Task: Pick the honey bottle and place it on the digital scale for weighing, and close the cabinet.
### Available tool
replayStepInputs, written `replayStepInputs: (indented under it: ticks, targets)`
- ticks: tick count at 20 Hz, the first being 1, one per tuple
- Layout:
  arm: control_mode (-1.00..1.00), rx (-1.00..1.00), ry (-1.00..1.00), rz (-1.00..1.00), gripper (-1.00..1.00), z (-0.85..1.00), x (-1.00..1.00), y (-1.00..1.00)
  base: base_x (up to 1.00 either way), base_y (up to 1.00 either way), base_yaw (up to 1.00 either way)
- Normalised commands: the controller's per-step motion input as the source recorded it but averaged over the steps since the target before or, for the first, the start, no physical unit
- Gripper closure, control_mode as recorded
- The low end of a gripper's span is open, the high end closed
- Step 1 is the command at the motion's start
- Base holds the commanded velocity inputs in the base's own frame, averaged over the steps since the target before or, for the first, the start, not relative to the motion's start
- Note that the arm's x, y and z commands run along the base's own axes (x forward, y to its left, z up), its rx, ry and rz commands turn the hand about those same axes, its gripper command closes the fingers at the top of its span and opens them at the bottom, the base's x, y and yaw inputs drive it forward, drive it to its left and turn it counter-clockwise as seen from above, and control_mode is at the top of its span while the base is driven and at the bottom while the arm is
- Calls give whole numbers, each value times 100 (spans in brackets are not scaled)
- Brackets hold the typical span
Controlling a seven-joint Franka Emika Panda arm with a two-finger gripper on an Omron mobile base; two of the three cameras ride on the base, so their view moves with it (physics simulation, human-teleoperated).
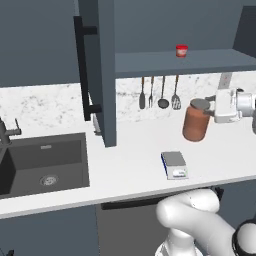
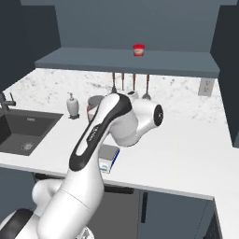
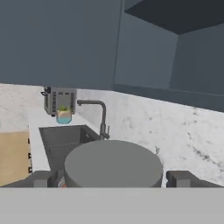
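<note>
L base: I see honey bottle (image 1: 195, 121) held above counter (image 1: 135, 150) behind digital scale (image 1: 174, 165), gripper (image 1: 212, 106) at its lid, cabinet (image 1: 97, 65) door open | R base: arm hides bottle mostly | hand: fingers (image 3: 181, 178) apart, either side of lid, clamped.

One honey bottle (image 1: 195, 121), reddish-brown with a grey lid, is held above the counter (image 1: 135, 150). One digital scale (image 1: 174, 165) lies on that counter. One small red jar (image 1: 181, 50) sits on the cabinet (image 1: 165, 62) shelf, and one open cabinet door (image 1: 97, 70) with one black bar handle (image 1: 82, 75) is in sight. Four utensils (image 1: 159, 93) hang on the wall. There is one sink (image 1: 42, 162) with one faucet (image 3: 98, 116), one white soap dispenser (image 2: 73, 105), one wall outlet (image 2: 204, 86), one robot arm (image 2: 100, 140), and one gripper (image 3: 111, 178) with two fingertips (image 3: 181, 178).
</note>
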Motion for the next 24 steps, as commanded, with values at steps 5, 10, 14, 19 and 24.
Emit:
replayStepInputs:
  ticks: [5,10,14,19,24]
  targets:
    - [-100,0,0,13,100,-45,36,0,0,0,0]
    - [-100,0,0,9,100,-47,41,0,0,0,0]
    - [-100,0,0,4,100,-42,34,0,0,0,0]
    - [-100,0,1,3,100,-35,12,0,0,0,0]
    - [-100,0,1,2,100,-36,0,0,0,0,0]
